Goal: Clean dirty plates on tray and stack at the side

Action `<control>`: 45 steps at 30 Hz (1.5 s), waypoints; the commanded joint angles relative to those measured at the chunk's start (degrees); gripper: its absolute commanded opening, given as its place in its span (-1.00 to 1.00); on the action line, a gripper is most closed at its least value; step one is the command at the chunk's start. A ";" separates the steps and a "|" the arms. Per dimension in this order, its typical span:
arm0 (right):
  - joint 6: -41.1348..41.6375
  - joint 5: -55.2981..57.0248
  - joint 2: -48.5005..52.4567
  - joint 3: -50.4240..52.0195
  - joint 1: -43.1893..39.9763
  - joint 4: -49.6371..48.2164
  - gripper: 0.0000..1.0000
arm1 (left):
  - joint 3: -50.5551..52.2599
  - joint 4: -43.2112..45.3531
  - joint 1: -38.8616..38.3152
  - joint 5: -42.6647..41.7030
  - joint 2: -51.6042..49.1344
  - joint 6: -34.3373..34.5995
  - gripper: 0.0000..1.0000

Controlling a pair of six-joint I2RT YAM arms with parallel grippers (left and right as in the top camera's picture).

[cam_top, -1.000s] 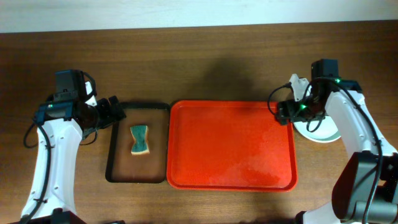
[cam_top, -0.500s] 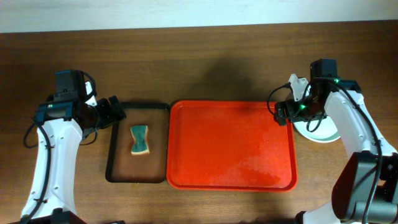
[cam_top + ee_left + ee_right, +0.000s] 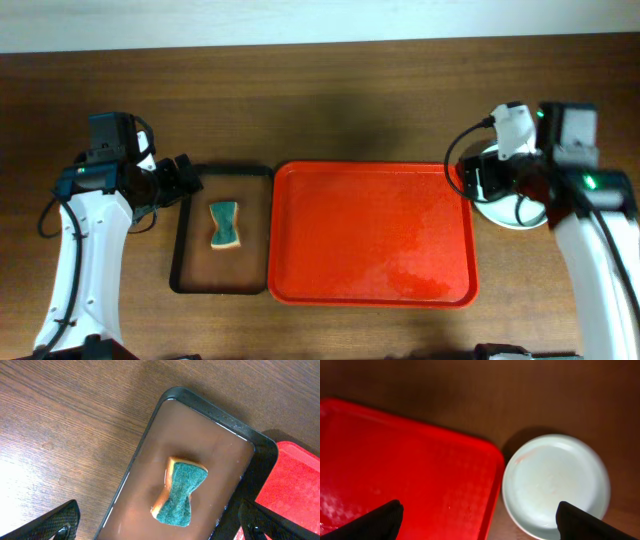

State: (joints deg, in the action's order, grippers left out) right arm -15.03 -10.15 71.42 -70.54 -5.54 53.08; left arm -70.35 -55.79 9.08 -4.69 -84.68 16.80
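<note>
A dark brown wooden worktop [image 3: 330, 100] fills the overhead view, with a pale strip running along its far edge. The largest thing on it is the tray [image 3: 370, 235], red, rectangular with rounded corners and a raised rim, lying at the centre with its finely patterned floor showing. Just beside its left edge, with the long sides at right angles, lies a smaller tray [image 3: 178, 250] with a black rim and a brown floor.

The plates [image 3: 555, 485] sit on the bare wood off the red tray's far right corner, just beside its rim. Whether they touch it I cannot tell. Only one round, pale mint face shows, and whether others lie beneath it I cannot tell. A faint reddish smear [image 3: 522, 457] marks it near the rim on the side towards the tray. From overhead the right arm hides part of it.

A waisted sponge [image 3: 180, 492] lies flat near the middle of the brown tray, green side up over a tan layer.

The left claw [image 3: 165, 522] hangs over the small tray's left rim, its fingers spread wide apart and holding nothing. The sponge lies below, between the two tips. The right claw [image 3: 482, 520] hangs over the red tray's far right corner and the plates, its fingers likewise wide apart and gripping nothing.
</note>
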 commanded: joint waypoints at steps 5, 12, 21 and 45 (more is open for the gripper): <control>0.02 0.33 -29.88 0.04 0.72 0.00 0.97 | -0.63 0.15 0.13 -0.42 0.48 0.55 0.99; 0.46 0.11 -51.54 1.86 8.00 1.33 0.97 | -0.63 0.13 0.13 -0.42 0.48 0.55 0.98; 0.52 -2.38 -68.04 23.80 9.70 -11.30 0.97 | -0.63 0.13 0.13 -0.42 0.48 0.55 0.98; 13.35 10.88 -71.21 70.23 7.39 -48.35 0.97 | -0.63 0.13 0.13 -0.42 0.48 0.55 0.98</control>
State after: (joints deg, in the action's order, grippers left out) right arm -1.37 0.03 0.78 -0.62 2.22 4.29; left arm -70.39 -55.75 9.08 -4.67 -84.68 16.97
